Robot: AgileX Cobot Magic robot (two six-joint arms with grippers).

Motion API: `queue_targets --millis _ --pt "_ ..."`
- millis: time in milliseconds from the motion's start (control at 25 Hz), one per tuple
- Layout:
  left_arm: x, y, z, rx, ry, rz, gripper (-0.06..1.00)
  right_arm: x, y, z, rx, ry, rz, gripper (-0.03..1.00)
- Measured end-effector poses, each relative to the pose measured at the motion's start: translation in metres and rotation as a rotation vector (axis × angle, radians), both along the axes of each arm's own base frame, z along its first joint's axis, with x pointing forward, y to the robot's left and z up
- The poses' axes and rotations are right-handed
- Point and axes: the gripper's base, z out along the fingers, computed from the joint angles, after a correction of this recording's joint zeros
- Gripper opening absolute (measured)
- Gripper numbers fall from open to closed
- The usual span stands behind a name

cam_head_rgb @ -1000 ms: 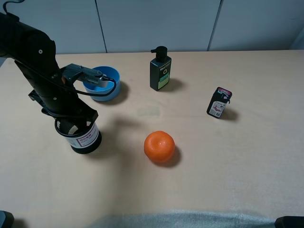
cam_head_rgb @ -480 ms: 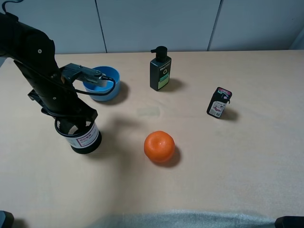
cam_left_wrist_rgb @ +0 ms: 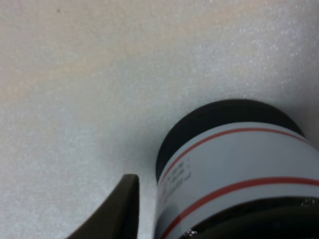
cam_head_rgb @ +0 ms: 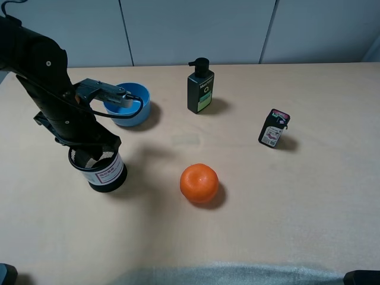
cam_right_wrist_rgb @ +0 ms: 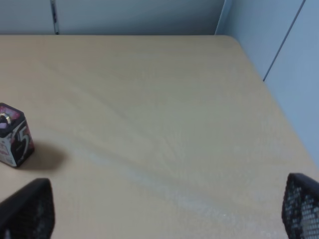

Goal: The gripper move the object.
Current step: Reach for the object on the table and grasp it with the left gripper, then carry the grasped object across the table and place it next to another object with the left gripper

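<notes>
The object, a black mesh pen cup [cam_head_rgb: 104, 171] with a white, red-printed label, stands upright on the table at the left. My left gripper [cam_head_rgb: 89, 152] comes down over its rim from above, the bulky black arm hiding the cup's top. In the left wrist view the object [cam_left_wrist_rgb: 234, 164] fills the lower right of the frame and one dark finger [cam_left_wrist_rgb: 122, 211] stands close beside its label; the other finger is hidden. My right gripper [cam_right_wrist_rgb: 162, 201] hangs open over bare table, holding nothing.
A blue bowl [cam_head_rgb: 128, 104] sits just behind the left arm. A black pump bottle [cam_head_rgb: 200, 86] stands at the back middle, an orange [cam_head_rgb: 199, 183] to the right of the cup, and a small dark box [cam_head_rgb: 273, 128] at the right, also seen as the box [cam_right_wrist_rgb: 14, 135].
The left arm has shifted very slightly over the cup. The cup and the other things have stayed where they were.
</notes>
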Motion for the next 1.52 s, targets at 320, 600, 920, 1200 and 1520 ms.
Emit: queue_targets --millis 320,600,920,1200,1520 --pt "0.000 0.000 0.000 0.001 0.000 -0.001 0.27 0.000 0.000 0.000 0.000 0.000 0.000 0.69" --pt "0.000 0.000 0.000 -0.001 0.001 0.000 0.16 0.000 0.000 0.000 0.000 0.000 0.000 0.69" --pt "0.000 0.000 0.000 0.000 0.002 -0.005 0.16 0.000 0.000 0.000 0.000 0.000 0.000 0.69" --pt "0.000 0.000 0.000 0.001 0.004 -0.005 0.16 0.000 0.000 0.000 0.000 0.000 0.000 0.69" --pt "0.000 0.000 0.017 -0.014 -0.037 -0.006 0.16 0.000 0.000 0.000 0.000 0.000 0.000 0.69"
